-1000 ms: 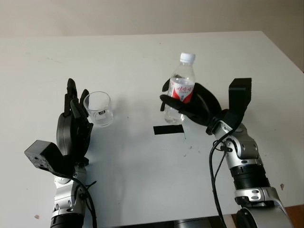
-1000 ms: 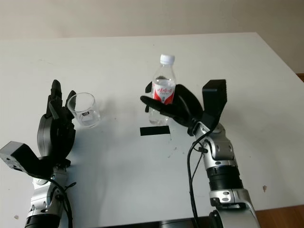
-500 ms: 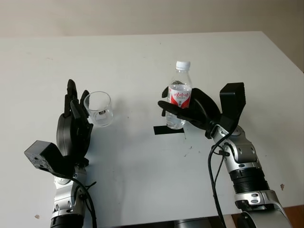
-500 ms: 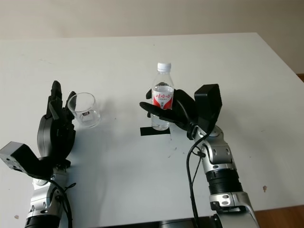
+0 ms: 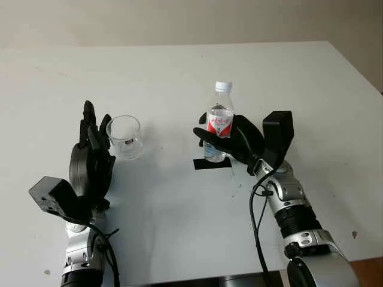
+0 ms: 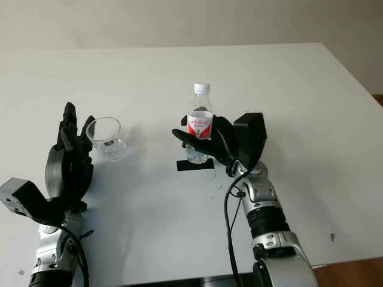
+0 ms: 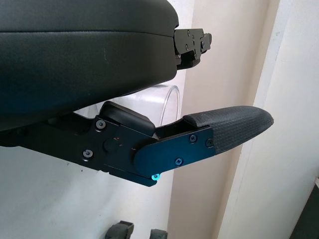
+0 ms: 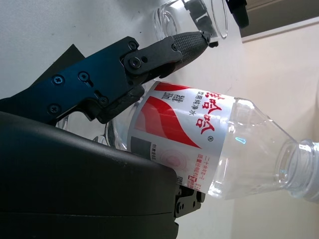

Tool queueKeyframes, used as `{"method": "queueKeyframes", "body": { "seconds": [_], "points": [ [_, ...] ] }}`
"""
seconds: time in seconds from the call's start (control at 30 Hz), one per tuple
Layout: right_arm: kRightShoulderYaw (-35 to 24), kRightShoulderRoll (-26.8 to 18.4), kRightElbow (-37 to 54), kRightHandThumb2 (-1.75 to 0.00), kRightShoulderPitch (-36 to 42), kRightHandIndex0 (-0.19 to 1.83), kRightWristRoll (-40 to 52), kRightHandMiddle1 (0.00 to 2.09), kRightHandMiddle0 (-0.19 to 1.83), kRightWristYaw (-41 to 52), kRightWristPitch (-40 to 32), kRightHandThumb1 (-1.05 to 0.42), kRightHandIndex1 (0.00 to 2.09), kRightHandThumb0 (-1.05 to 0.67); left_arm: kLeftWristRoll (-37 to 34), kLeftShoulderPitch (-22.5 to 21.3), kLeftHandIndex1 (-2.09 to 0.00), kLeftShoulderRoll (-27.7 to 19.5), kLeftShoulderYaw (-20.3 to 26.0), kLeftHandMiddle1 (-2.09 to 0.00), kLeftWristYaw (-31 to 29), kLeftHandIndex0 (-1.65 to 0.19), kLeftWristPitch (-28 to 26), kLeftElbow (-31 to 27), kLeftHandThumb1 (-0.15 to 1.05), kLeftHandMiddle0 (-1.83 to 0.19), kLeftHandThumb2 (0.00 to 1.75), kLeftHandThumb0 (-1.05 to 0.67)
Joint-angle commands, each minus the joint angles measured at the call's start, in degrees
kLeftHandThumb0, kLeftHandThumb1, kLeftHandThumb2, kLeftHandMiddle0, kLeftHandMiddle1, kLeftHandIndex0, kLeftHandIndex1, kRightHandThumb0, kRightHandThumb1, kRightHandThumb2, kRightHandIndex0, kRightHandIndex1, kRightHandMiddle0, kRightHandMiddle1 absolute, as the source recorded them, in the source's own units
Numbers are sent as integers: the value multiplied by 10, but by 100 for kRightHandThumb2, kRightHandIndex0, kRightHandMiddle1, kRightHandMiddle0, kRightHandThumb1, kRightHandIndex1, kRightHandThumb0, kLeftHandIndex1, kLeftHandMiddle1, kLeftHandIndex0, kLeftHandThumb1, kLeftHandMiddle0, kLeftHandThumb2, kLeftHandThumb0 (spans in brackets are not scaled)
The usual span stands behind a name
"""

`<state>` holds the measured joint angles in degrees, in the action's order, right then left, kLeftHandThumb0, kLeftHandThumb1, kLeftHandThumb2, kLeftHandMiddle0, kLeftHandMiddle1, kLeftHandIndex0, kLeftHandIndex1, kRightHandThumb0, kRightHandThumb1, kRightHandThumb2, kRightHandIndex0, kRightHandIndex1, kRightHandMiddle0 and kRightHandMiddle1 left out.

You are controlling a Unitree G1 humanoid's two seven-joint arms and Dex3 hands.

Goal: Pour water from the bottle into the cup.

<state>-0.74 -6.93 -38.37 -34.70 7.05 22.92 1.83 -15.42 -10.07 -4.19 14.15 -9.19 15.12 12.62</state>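
Two hands frame what we see on the white table [image 5: 179, 72]: our left hand [image 5: 91, 156] is open, holding nothing, just left of the clear cup [image 5: 124, 137], while our right hand [image 5: 230, 140] grips the capped water bottle [image 5: 218, 127] upright over a black tape patch [image 5: 210, 164].

Not much to read here, honestly. The only real print is on the bottle [image 8: 199, 144] held in the right robot hand [image 5: 230, 140]: a red-and-white wrap label with Chinese characters in red on the white part, too stylised for me to make out properly. Under that there's a block of tiny print and a faint round emblem, none of it legible. The cup [image 5: 124, 137] next to the left robot hand [image 5: 91, 156] has a small dark mark on its wall, can't read it.
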Motion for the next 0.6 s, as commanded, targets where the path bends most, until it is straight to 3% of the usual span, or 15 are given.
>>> {"method": "queueKeyframes", "body": {
  "seconds": [0.0, 0.3, 0.57],
  "points": [
    [8, 7, -35, -26, 8, 89, -12, 209, 10, 3, 22, -105, 209, -29, 0, 3, 0, -3, 2, -43, -1, 7, 1, 1, 105, 19, 72, -89],
    [14, -8, -21, -22, 41, 61, -17, 209, 3, 62, 68, -105, 209, -29, 0, 7, 0, -3, 1, -46, 5, 6, -6, -10, 105, 19, 74, -87],
    [19, -33, 58, -15, 97, 50, -28, 209, 15, 68, 34, -105, 209, -34, -3, 6, 0, -5, 3, -45, 2, 8, -7, -9, 105, 19, 74, -86]
  ]
}}
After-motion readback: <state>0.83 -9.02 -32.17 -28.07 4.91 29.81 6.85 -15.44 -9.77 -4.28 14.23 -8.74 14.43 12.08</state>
